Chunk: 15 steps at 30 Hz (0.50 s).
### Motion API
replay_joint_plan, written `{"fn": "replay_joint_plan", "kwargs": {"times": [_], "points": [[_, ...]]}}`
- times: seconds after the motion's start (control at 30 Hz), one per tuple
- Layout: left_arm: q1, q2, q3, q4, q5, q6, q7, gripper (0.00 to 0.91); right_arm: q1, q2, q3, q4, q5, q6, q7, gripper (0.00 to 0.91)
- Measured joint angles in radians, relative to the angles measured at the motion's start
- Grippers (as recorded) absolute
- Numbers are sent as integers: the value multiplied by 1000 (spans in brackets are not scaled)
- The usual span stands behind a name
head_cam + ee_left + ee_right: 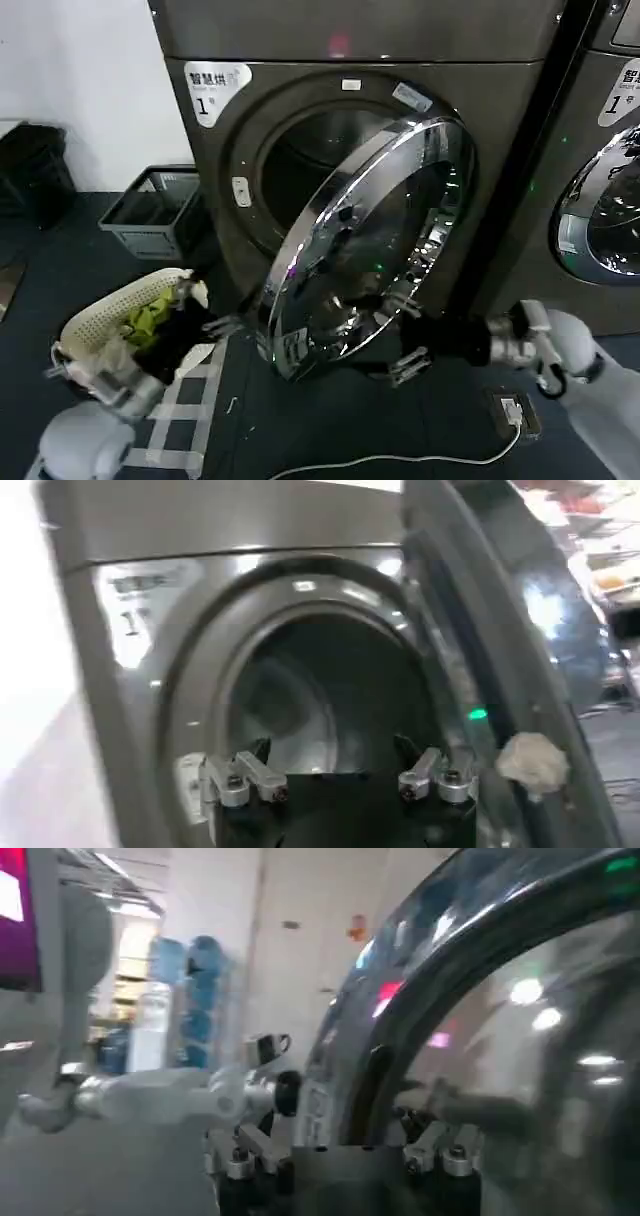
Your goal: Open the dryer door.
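You have the dryer door (pixel 365 245) swung partly open, hinged on the right side of the dryer (pixel 350 40) front and standing out at an angle toward the robot, its free edge low and to the left. The right gripper (pixel 405 335) sits against the lower right part of the door's chrome ring, at the end of the right arm that reaches in from the right. Its fingers are spread, one above and one below on the ring face; you cannot tell from the head view whether they press the chrome or just lie beside it. In the right wrist view the right gripper (pixel 345 1158) has its fingers parted with the door's rim (pixel 470 978) curving close in front of them.

The left gripper (pixel 225 325) hovers near the door's lower left edge, just beside the rim, in front of the white laundry basket (pixel 90 325) on the floor. In the left wrist view its fingers (pixel 245 778) stand wide apart, facing the open drum mouth (pixel 320 700), with the door's dark inner face (pixel 480 630) alongside.

The door is a wide mirror-bright chrome ring around dark glass, reflecting room lights. A second machine's chrome-ringed door (pixel 605 215) stays closed at the right edge.
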Motion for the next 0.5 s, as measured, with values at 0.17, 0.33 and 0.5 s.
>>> {"fn": "replay_joint_plan", "kwargs": {"times": [0.17, 0.33, 0.5], "points": [[-74, 2, 81, 29, -22, -2, 7, 907, -209, 41, 233, 33, -1, 42, 33, 907], [-127, 8, 133, 49, -44, -7, 14, 907, -407, 137, 441, 68, -14, 119, 104, 907], [-171, 15, 185, 67, -61, -9, 14, 907, -561, 250, 614, 85, -35, 186, 158, 907]]}}
